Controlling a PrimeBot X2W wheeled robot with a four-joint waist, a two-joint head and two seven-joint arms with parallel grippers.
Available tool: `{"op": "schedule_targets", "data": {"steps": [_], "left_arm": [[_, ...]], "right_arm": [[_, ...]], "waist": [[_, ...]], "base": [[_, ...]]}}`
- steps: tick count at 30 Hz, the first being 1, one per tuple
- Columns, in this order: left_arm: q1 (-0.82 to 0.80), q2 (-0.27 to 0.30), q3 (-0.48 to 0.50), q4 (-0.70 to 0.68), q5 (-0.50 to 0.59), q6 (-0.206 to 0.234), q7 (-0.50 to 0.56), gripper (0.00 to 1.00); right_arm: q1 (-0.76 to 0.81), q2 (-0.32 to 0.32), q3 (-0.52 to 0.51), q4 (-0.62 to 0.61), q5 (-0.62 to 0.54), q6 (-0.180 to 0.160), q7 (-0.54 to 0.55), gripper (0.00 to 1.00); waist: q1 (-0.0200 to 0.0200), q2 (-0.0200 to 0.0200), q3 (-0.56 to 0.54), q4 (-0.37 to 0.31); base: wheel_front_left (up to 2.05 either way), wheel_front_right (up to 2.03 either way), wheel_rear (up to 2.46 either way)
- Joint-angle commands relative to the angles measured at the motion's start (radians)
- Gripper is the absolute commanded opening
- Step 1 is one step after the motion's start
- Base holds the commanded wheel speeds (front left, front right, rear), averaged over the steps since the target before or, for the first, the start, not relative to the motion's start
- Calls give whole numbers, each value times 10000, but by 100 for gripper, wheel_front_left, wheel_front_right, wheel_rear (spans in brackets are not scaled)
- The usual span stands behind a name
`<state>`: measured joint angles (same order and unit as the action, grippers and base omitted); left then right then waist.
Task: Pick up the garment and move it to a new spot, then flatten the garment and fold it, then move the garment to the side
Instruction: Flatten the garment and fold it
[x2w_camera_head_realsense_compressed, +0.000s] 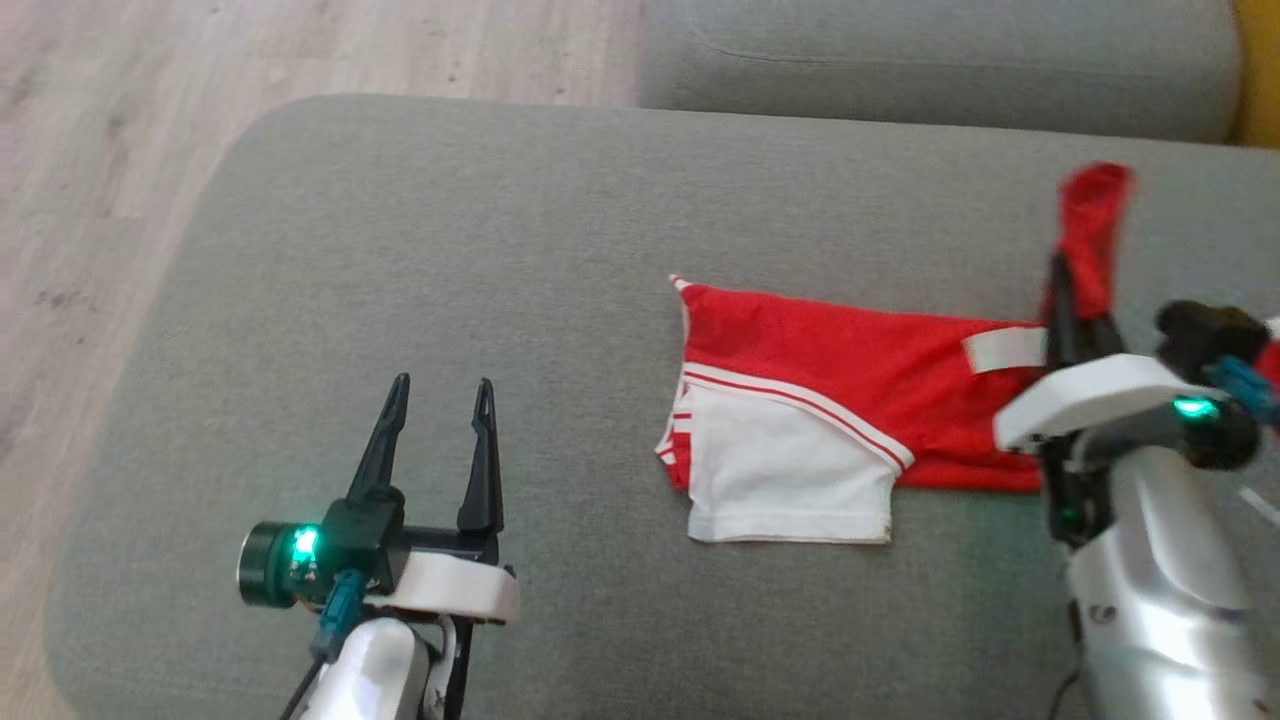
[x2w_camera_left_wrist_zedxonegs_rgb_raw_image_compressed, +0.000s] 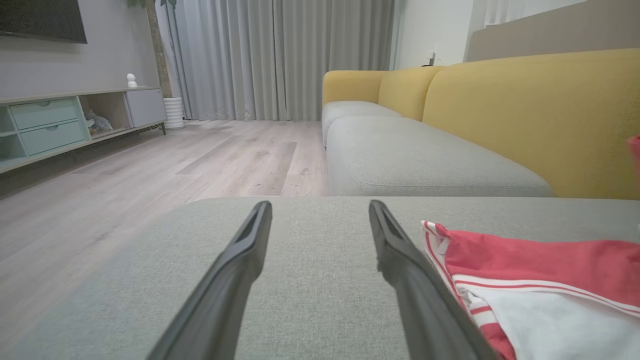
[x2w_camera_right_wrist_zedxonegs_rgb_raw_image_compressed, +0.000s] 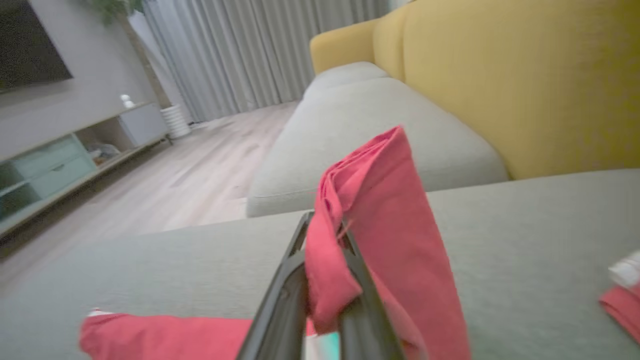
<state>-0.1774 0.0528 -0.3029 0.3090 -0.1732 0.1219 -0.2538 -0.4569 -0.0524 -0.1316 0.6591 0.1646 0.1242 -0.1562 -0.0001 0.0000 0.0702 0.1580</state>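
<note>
Head view: right gripper (x2w_camera_head_realsense_compressed: 1072, 300) pinching one end of the garment (x2w_camera_head_realsense_compressed: 800, 400) up, mid-fold I reckon, the side move not yet done; left gripper (x2w_camera_head_realsense_compressed: 440, 385) open.

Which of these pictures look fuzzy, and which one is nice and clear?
Head view: the garment lies fairly sharp, but its lifted end at the right pincer is smeared; right wrist view: soft all over, garment and sofa alike; left wrist view: the clearest, with the open left pincer crisp-edged.
</note>
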Motion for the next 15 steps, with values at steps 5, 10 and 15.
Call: {"op": "schedule_targets", "data": {"steps": [5,10,15], "left_arm": [[-199,-4,148,-291,165,-134,-80,100],[-48,-8,100,-245,245,-178,-80,100],[-41,-13,139,-369,189,-133,-80,100]], "right_arm": [[237,20,1987,-673,1010,65,83,0],[556,21,3727,-888,1599,65,171,0],[512,21,4751,-669,2341,65,183,0]], "waist": [[1,0,-266,544],[1,0,-392,821],[1,0,-124,1091]], "base": [[0,0,0],[0,0,0],[0,0,0]]}}
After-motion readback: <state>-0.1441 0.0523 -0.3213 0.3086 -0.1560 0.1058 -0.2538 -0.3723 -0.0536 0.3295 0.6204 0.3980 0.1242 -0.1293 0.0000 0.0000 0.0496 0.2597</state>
